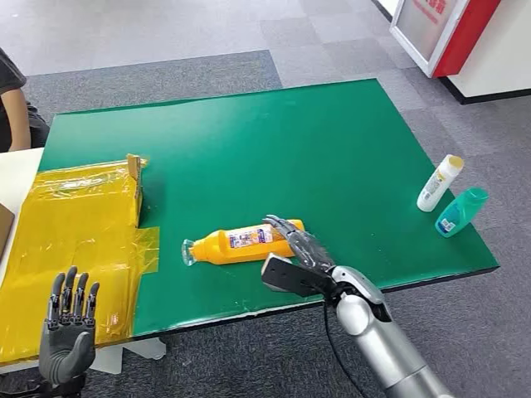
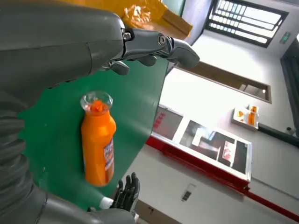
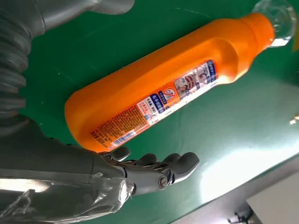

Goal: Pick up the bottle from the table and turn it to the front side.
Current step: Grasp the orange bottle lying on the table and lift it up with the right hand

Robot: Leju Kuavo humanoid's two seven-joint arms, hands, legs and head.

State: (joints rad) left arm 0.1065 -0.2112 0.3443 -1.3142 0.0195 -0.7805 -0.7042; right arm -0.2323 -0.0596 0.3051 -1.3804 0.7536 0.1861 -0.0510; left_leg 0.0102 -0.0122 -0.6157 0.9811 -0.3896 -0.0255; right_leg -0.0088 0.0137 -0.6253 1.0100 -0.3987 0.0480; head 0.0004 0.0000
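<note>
Green table (image 1: 351, 141), orange bottle (image 1: 241, 242) lying flat near front edge. Right hand (image 1: 299, 255) at its base, fingers spread, gripping nothing. Left hand (image 1: 67, 327) open, idle. Risk: smooth round body rolls or slips off-edge during grasp.

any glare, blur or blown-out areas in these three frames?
Head view: sharp, even light, glare on the yellow film. Left wrist view: orange bottle slightly soft, bright wall behind washed out. Right wrist view: label crisp, white glare band on the green mat, clear cap blown out.
</note>
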